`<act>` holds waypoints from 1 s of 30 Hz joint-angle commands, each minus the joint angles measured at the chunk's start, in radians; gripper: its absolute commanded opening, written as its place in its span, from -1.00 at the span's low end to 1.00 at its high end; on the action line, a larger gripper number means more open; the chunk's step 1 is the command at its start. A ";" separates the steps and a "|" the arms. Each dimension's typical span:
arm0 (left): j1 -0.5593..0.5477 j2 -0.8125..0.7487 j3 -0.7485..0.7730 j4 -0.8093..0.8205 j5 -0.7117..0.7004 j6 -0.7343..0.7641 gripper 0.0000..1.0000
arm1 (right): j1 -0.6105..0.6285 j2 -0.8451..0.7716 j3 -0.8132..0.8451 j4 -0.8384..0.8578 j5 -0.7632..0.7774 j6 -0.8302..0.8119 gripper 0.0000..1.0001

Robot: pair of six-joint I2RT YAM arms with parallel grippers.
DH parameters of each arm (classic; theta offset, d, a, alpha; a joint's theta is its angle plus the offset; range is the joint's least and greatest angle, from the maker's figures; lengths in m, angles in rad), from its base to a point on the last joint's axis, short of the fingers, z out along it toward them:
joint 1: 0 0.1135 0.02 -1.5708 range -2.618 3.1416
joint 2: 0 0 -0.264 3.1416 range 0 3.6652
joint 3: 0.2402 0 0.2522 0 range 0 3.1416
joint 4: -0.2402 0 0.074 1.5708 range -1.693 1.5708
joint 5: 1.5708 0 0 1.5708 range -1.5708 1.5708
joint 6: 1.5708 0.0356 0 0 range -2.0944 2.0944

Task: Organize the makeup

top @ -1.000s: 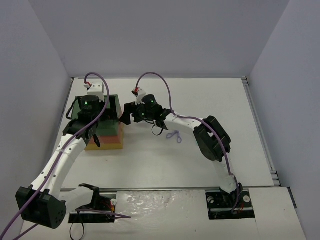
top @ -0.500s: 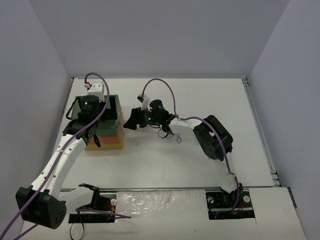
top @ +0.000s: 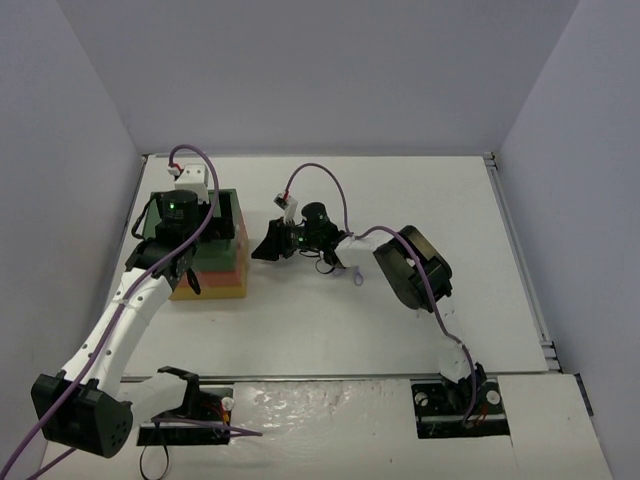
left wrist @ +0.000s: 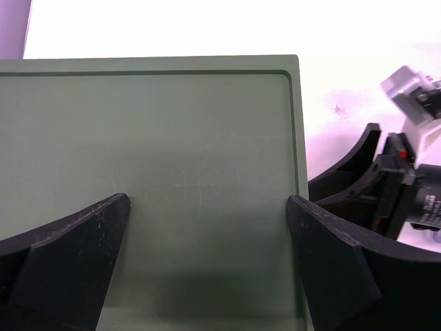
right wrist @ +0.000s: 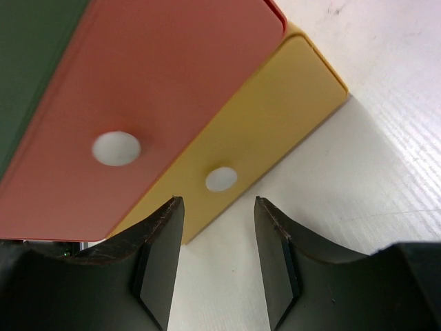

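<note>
No makeup item shows in any view. The drawer box (top: 222,272) stands at the left of the table, stacked green, red and yellow. My left gripper (top: 188,240) hangs over its flat green top (left wrist: 172,152), open and empty (left wrist: 208,207), its jaws wide apart. My right gripper (top: 268,242) faces the drawer fronts from the right, open and empty (right wrist: 218,207). It is just short of the yellow drawer (right wrist: 275,103), in line with that drawer's white round knob (right wrist: 221,178). The red drawer (right wrist: 151,76) above it is shut.
The white table (top: 380,320) is walled on the left, back and right. My right gripper's fingers (left wrist: 358,172) show beside the box's right edge in the left wrist view. Both arm bases sit at the near edge.
</note>
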State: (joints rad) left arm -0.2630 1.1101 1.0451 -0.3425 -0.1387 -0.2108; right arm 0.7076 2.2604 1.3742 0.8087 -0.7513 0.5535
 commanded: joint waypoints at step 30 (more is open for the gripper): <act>-0.012 -0.030 0.019 0.005 0.028 0.025 0.94 | 0.042 0.166 0.200 0.286 -0.283 0.020 -0.26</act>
State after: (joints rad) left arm -0.2634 1.1030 1.0451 -0.3508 -0.1371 -0.1941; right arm 0.7341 2.4596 1.5177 0.9505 -0.9942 0.5621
